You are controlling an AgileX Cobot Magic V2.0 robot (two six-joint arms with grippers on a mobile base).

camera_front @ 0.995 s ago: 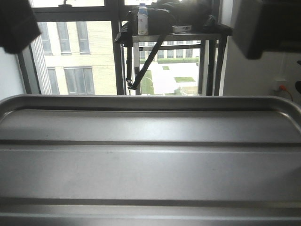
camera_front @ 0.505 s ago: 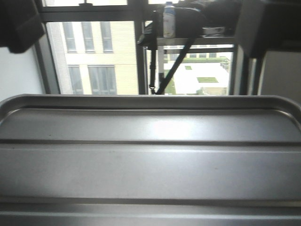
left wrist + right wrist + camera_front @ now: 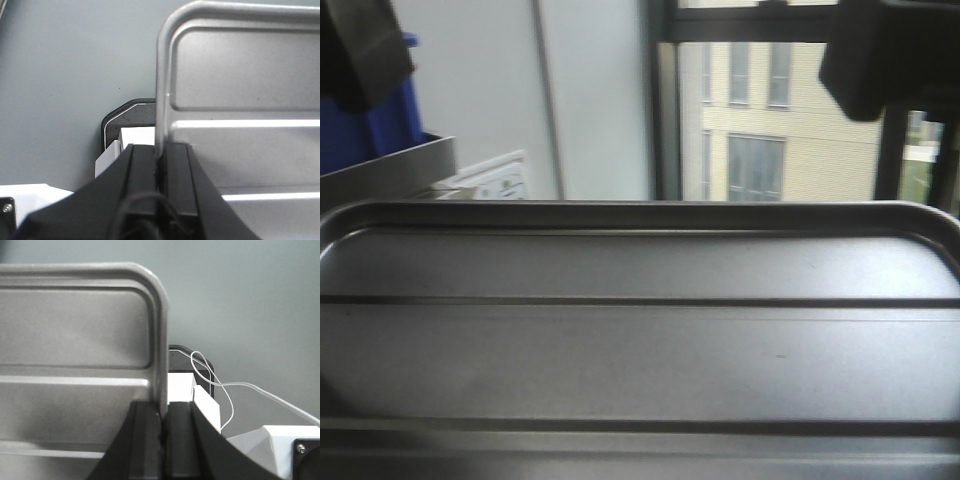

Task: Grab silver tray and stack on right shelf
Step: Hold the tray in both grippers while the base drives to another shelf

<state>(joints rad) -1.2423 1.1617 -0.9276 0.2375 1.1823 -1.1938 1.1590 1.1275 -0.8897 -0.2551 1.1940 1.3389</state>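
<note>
The silver tray (image 3: pixel 640 340) fills the lower front view, held level in the air, its two long ridges running left to right. In the left wrist view my left gripper (image 3: pixel 161 152) is shut on the tray's (image 3: pixel 240 125) left rim, one black finger on each side of it. My right gripper (image 3: pixel 162 412) clamps the tray's (image 3: pixel 75 365) right rim the same way. Both arms show only as dark blurred shapes at the front view's top corners. The right shelf is out of view.
Ahead stand a white wall panel (image 3: pixel 590 100) and a dark window frame (image 3: pixel 660 100) with a building outside. A blue bin (image 3: pixel 370 120) and a steel edge (image 3: pixel 390 170) sit at the left. Grey floor (image 3: pixel 65 75) and my white base (image 3: pixel 280 445) lie below.
The background has slid to the right across the front view: the window has moved right, the rack with the bottle has left, and a white wall and blue bin have come in. The tray stays gripped.
</note>
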